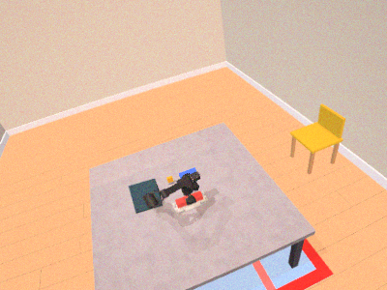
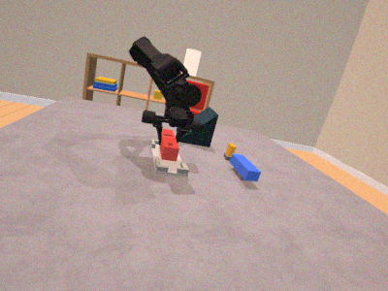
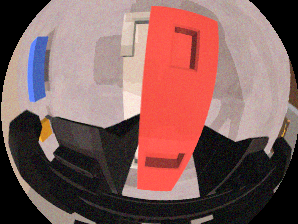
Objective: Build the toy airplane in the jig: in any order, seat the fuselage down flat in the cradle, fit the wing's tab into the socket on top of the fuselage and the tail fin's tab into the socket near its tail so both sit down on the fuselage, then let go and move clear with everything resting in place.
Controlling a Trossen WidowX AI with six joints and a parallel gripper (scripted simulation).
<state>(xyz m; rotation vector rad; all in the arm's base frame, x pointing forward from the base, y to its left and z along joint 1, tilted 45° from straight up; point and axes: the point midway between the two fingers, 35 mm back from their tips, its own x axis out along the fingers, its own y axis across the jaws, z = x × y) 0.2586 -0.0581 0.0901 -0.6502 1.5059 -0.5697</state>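
Observation:
The red fuselage is held level just above the pale cradle jig, lined up along it. Its two sockets face up. My gripper is shut on the fuselage, one finger on each side. The blue wing lies on the table apart from the jig. The small orange tail fin is near the wing. The underside of the fuselage and much of the cradle are hidden.
A dark teal block stands on the grey table near the arm's base. A yellow chair and a shelf are away from the table.

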